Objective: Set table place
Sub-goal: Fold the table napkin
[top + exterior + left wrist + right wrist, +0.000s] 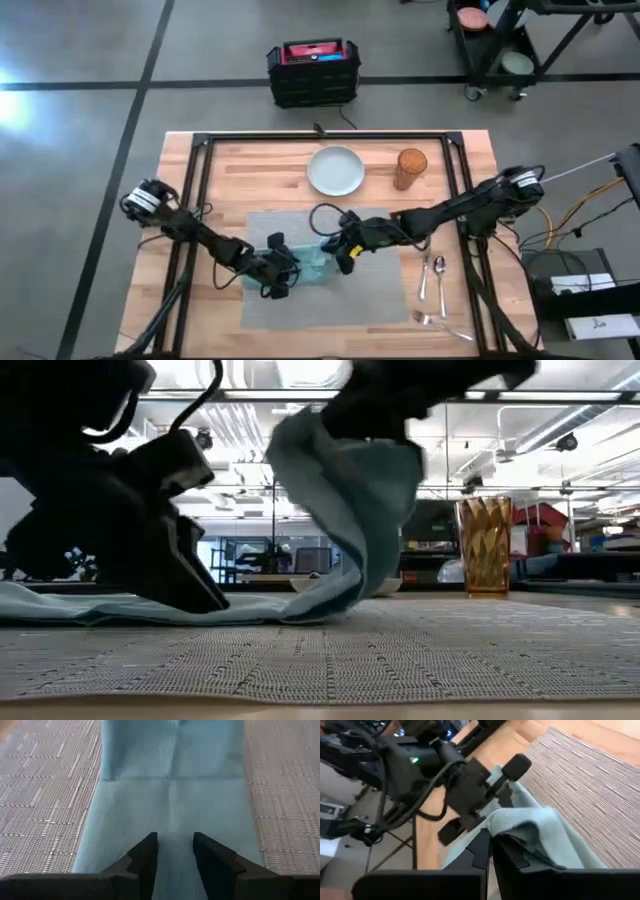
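- The left arm reaches in from the counter's [225, 170] left edge, stretched low over the near-left part of the grey placemat [380, 300].
- Its left end effector [281, 279] sits down on the teal napkin [312, 262]; in the left wrist view its two dark fingers [145, 857] stand a little apart, tips pressed on the flat cloth with nothing clamped between them.
- The right arm comes in from the counter's right edge, bent at the elbow, its forearm running leftward across the mat's far half.
- The right end effector [343, 254] is closed together on a fold of the napkin, and in the low view the pinched cloth [345, 490] hangs lifted above the mat while its other end lies flat under the left arm.
- The two end effectors are near each other, the napkin spanning between them.
- One placemat lies at the counter's near centre, its woven face [400, 650] filling the low view.
- One napkin, partly on the mat's left portion.
- One pale round plate [335, 170] on bare wood just beyond the mat's far edge.
- One amber ribbed tumbler [410, 167] stands upright just right of the plate.
- A knife and a spoon [431, 277] lie side by side right of the mat.
- One fork [440, 324] lies near the counter's near-right corner.
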You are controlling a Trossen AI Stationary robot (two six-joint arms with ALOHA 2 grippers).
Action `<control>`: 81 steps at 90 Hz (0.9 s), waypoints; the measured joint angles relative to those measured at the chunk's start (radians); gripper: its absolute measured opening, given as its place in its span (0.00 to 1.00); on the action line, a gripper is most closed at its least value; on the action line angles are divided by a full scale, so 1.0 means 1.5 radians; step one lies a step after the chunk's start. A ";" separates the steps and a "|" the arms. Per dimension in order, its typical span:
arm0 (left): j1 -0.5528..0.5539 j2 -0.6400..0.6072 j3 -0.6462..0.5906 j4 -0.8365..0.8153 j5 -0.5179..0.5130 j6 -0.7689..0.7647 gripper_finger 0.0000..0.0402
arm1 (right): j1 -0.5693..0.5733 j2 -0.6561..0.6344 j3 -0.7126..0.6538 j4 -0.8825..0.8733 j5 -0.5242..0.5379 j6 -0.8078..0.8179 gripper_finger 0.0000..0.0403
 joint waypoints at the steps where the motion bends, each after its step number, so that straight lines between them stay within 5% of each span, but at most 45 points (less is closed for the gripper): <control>1: 0.000 0.000 0.000 0.000 -0.001 0.000 0.28 | -0.001 0.005 0.006 -0.001 -0.001 -0.002 0.00; 18: -0.006 -0.064 -0.001 -0.056 0.012 -0.010 0.28 | -0.011 0.086 0.111 -0.028 -0.047 -0.030 0.00; 50: -0.078 -0.325 -0.007 -0.427 0.034 -0.171 0.28 | -0.032 0.177 0.234 -0.105 -0.055 -0.026 0.00; 81: -0.089 -0.421 -0.039 -0.539 0.033 -0.185 0.28 | -0.048 0.277 0.324 -0.095 -0.092 -0.024 0.00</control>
